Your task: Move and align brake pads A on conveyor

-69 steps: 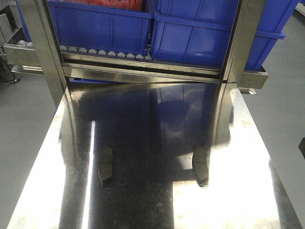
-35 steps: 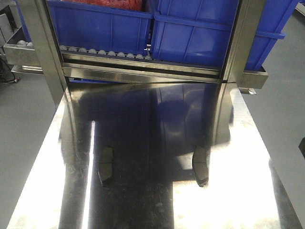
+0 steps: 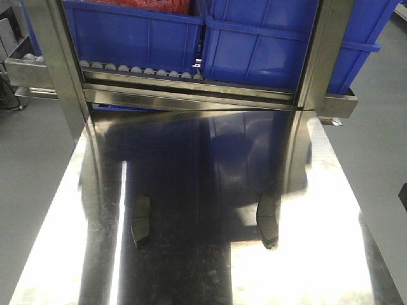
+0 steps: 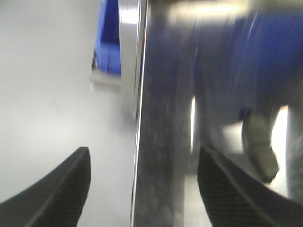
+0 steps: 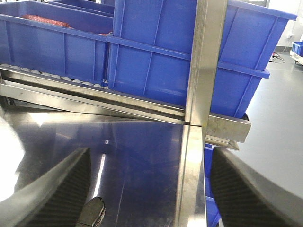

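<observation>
On steel table (image 3: 324, 210), brake pads A (image 3: 141, 219), L tool (image 4: 142, 189) spread over edge, R tool (image 5: 149, 191) spread

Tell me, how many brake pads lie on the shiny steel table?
2. The left brake pad lies on the left part of the steel table, the right brake pad on its right part, well apart. More may lie outside these views.

Industrial workshop or factory parts station. Ahead of the right pincer (image 5: 150, 161), large blue plastic bins (image 5: 156, 61) sit on a steel roller rack (image 5: 47, 77). Beneath the pincer lies a polished stainless counter (image 5: 137, 142). To its right is smooth grey floor (image 5: 279, 127).
</observation>
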Motion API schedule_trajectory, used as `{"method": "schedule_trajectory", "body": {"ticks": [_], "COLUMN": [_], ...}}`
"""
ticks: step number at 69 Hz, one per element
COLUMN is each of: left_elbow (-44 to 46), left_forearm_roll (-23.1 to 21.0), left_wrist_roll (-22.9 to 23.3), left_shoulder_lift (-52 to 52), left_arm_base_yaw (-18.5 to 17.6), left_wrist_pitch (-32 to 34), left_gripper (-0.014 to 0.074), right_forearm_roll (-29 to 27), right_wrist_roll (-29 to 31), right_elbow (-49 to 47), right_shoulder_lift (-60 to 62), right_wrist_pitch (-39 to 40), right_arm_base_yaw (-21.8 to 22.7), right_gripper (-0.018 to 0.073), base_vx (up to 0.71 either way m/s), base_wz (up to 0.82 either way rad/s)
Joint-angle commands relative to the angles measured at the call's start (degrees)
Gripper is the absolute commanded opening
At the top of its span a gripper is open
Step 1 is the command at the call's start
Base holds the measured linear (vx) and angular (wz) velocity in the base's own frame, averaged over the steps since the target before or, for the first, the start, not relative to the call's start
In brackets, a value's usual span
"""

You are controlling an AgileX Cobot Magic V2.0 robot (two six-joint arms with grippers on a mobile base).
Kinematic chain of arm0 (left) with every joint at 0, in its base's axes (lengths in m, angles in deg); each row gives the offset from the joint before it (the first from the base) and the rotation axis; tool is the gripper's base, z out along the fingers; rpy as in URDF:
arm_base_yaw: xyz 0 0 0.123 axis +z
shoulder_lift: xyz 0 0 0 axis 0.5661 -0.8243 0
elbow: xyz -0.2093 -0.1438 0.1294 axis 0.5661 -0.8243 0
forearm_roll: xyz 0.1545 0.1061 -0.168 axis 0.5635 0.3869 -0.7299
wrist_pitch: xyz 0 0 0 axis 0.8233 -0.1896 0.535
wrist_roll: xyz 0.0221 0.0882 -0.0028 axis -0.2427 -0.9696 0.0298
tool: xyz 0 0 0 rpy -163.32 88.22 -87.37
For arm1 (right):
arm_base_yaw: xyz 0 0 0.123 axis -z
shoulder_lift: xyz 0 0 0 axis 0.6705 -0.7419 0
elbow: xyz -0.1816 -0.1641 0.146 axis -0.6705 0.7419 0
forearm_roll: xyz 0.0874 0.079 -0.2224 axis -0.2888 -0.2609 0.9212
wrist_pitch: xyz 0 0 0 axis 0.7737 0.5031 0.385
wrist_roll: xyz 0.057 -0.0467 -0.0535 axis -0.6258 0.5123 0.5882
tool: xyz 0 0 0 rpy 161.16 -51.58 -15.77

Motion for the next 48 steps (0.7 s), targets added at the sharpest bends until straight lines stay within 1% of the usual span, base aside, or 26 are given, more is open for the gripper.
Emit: {"method": "schedule_trajectory", "body": {"ticks": [1,11,16,21,28,36,44,48], "left_elbow": [3.13,4.88,5.84,7.33,10.27,15.05,19.12,21.07], "left_forearm_roll": [-0.84,-1.56,-3.87,-5.77,-6.66,-6.66,-6.66,-6.59], "left_wrist_roll": [0.4,-0.67,-1.21,-2.69,-3.53,-3.39,-1.33,0.44], "left_shoulder_lift": [-5.78,-15.46,-20.23,-24.07,-29.25,-34.58,-39.28,-41.58], "left_arm_base_yaw": [-0.13,-0.13,-0.25,-1.51,-5.01,-10.64,-15.05,-17.31], "left_wrist_pitch": [-0.12,-0.54,-0.28,-0.2,-0.14,-0.08,-0.2,0.52], "left_gripper": [0.0471,0.0471,0.0471,0.0471,0.0471,0.0471,0.0471,0.0471], "right_forearm_roll": [0.22,0.22,0.22,0.22,0.22,0.22,0.22,0.22], "right_wrist_roll": [0.15,0.15,0.15,0.15,0.15,0.15,0.15,0.15], "right_elbow": [-1.59,-1.59,-1.59,-1.59,-1.59,-1.59,-1.59,-1.59], "right_shoulder_lift": [-0.88,-0.88,-0.88,-0.88,-0.88,-0.88,-0.88,-0.88], "right_wrist_pitch": [4.51,4.51,4.51,4.51,4.51,4.51,4.51,4.46], "right_arm_base_yaw": [0.25,0.25,0.25,0.25,0.25,0.25,0.25,0.25], "right_gripper": [0.0505,0.0505,0.0505,0.0505,0.0505,0.0505,0.0505,0.0505], "base_vx": [0.0,0.0,0.0,0.0,0.0,0.0,0.0,0.0], "base_wz": [0.0,0.0,0.0,0.0,0.0,0.0,0.0,0.0]}}
